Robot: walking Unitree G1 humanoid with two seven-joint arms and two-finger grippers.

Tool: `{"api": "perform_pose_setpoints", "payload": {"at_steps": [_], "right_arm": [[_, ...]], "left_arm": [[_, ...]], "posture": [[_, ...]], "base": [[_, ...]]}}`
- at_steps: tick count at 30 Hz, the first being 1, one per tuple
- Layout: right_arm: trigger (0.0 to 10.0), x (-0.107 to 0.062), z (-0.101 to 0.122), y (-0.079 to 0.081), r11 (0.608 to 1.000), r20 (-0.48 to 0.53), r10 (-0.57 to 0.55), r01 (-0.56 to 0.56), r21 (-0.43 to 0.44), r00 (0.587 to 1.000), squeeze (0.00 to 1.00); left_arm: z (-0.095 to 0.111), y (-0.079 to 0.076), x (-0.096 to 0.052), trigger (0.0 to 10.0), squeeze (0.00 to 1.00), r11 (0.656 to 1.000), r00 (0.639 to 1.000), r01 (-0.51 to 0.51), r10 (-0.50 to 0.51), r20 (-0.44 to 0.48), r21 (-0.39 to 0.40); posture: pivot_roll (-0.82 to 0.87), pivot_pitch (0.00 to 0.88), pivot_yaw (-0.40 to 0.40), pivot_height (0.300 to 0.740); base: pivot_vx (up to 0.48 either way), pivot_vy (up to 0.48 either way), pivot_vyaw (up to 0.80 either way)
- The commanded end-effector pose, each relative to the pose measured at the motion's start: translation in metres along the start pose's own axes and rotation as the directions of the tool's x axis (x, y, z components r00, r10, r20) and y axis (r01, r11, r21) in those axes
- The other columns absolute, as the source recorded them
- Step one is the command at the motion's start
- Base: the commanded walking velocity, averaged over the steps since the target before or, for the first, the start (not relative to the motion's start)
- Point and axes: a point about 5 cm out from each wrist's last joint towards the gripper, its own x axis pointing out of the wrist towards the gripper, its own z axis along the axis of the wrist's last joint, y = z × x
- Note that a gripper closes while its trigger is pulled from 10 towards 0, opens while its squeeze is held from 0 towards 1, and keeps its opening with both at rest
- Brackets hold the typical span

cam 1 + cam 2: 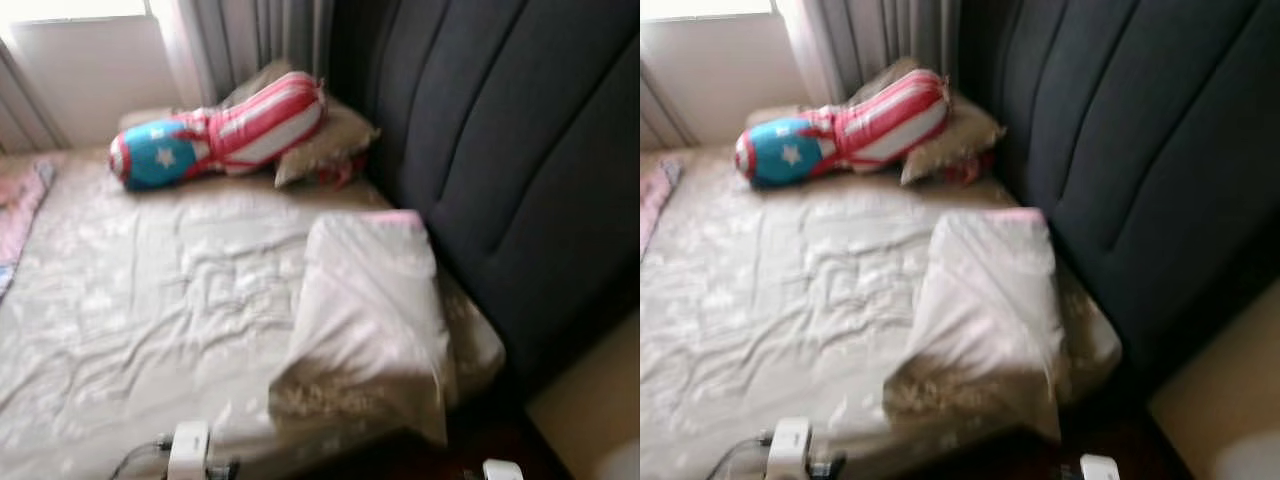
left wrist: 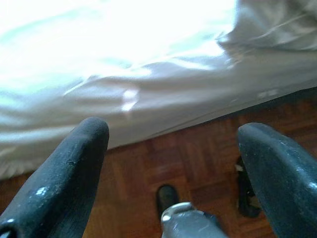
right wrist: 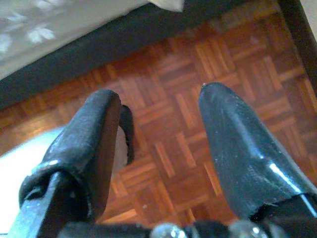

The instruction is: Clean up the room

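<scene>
A bed (image 1: 150, 300) with a wrinkled beige floral sheet lies before me. A pale pillow (image 1: 365, 310) rests near the bed's right edge, by the dark padded headboard (image 1: 500, 170). At the far corner a red, white and blue bolster with a star (image 1: 215, 135) leans on a tan cushion (image 1: 325, 145). My left gripper (image 2: 173, 148) hangs open over the parquet floor at the bed's edge. My right gripper (image 3: 161, 134) is open too, above bare parquet (image 3: 173, 64), with nothing between its fingers.
A pink patterned cloth (image 1: 20, 200) lies at the bed's left side. Curtains (image 1: 250, 35) and a bright window (image 1: 80, 10) stand behind the bed. A cream wall is at the right. My own foot (image 2: 168, 198) shows on the floor.
</scene>
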Motion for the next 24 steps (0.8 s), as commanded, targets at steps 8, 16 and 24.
{"api": "perform_pose_setpoints", "payload": {"at_steps": [8, 16, 24], "right_arm": [[10.0, -0.0010, -0.0013, -0.0026, 1.000, 0.002, -0.010, 0.010, 0.013, 1.000, 0.00], [10.0, -0.0010, -0.0010, -0.0028, 1.000, 0.000, -0.008, 0.008, 0.002, 1.000, 0.00], [10.0, -0.0011, -0.0011, -0.0034, 1.000, -0.002, -0.008, 0.008, -0.006, 1.000, 0.00]], "left_arm": [[-0.0046, 0.0005, -0.0011, 10.0, 0.00, 1.000, 1.000, 0.002, -0.002, -0.023, 0.000], [-0.0048, 0.0006, -0.0011, 10.0, 0.00, 1.000, 1.000, 0.000, 0.000, -0.025, -0.002], [-0.0053, 0.0000, -0.0011, 10.0, 0.00, 1.000, 1.000, 0.000, 0.000, -0.027, -0.002]], "posture": [[-0.08, 0.000, -0.017, 0.738], [-0.08, 0.000, -0.018, 0.738], [-0.08, 0.000, -0.020, 0.738]], "base": [[0.136, 0.000, 0.00], [0.292, 0.000, 0.00], [0.180, 0.000, 0.00]]}}
